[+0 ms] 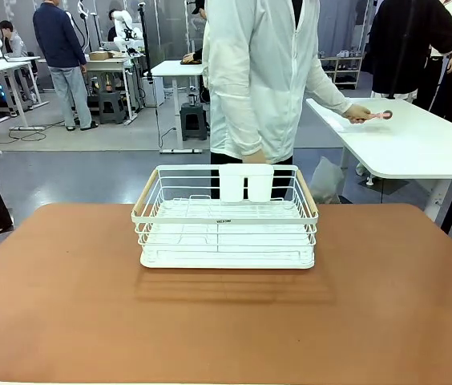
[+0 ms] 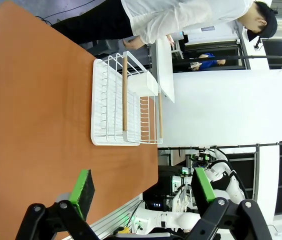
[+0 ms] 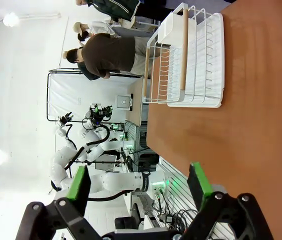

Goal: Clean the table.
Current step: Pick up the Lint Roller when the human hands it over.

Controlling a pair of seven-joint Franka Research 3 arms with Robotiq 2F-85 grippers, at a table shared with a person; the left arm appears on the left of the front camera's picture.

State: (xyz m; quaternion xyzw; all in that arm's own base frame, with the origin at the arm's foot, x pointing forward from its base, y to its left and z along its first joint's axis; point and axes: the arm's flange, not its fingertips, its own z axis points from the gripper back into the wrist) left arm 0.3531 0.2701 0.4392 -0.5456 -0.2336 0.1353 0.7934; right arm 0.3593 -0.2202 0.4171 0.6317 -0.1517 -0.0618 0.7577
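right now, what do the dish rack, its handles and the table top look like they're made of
Dish rack: thin white rods, probably coated metal wire, over a white base tray that looks like plastic.
Handles: pale tan matte bars, likely wood.
Table: smooth, matte reddish-brown top with no visible grain, perhaps laminate, though the look leaves that open.

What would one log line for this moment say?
left gripper: open | right gripper: open | white wire rack: on reddish-brown table | person: behind rack
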